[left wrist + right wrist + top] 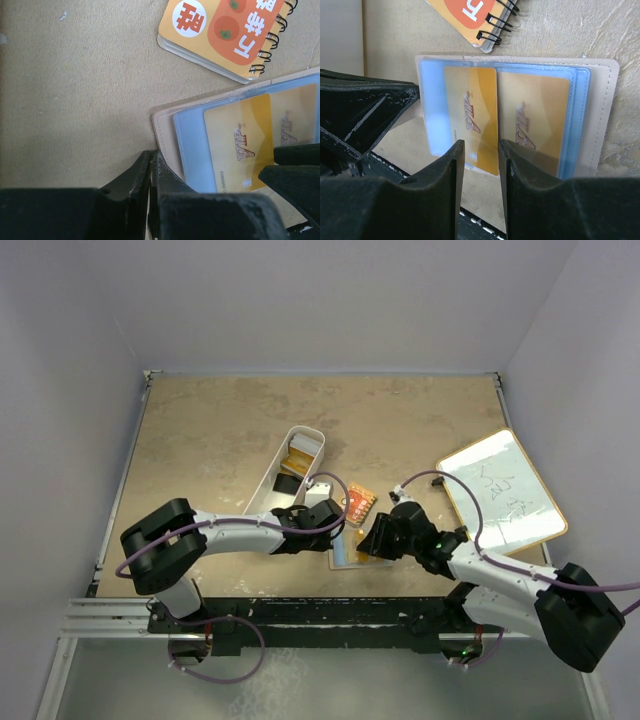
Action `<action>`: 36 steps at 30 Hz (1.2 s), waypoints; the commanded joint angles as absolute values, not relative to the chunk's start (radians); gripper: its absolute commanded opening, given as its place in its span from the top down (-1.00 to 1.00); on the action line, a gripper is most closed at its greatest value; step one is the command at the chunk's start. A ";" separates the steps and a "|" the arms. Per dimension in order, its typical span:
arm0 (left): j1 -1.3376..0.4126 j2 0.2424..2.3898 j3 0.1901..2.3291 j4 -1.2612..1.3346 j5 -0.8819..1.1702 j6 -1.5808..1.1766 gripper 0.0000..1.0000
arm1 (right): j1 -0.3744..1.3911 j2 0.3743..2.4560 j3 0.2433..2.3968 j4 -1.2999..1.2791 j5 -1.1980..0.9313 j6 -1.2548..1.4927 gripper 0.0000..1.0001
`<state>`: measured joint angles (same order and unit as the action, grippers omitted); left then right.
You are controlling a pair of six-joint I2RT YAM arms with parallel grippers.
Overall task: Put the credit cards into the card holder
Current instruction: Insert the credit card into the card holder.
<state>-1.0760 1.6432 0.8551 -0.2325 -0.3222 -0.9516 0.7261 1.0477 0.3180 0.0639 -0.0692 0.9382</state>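
Observation:
The beige card holder [605, 110] lies open on the table with blue plastic sleeves inside. A gold credit card [470, 115] sits partly in the left sleeve, its right edge sticking out. A second gold card [535, 112] sits inside the right sleeve. My right gripper [481, 150] is open by a narrow gap just above the left card, holding nothing. My left gripper [150, 160] is shut on the holder's beige edge [167, 135], beside the gold card [240, 145]. From above, both grippers [318, 517] [368, 540] meet over the holder [343, 558].
An orange spiral notebook [358, 502] lies just beyond the holder. A long white bin [268, 480] behind the left gripper holds an orange-gold card [300, 448] and a black one [288, 483]. A framed whiteboard [500, 490] lies at the right.

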 commanded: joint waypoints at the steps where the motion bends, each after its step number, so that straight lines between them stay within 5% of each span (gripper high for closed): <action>1: -1.083 1.643 0.840 -0.221 -0.303 -0.971 0.97 | 0.728 1.047 0.341 0.035 -0.054 0.911 0.25; 21: -1.084 1.644 0.851 -0.219 -0.303 -0.965 0.97 | 0.730 1.155 0.357 0.154 -0.129 0.888 0.52; 36: -1.085 1.647 0.855 -0.209 -0.318 -0.965 0.97 | 0.784 1.234 0.417 0.180 -0.139 0.832 0.53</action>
<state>-1.0760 1.6436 0.8539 -0.2272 -0.3187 -0.9577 0.7677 1.2236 0.3691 0.1703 -0.1265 0.8722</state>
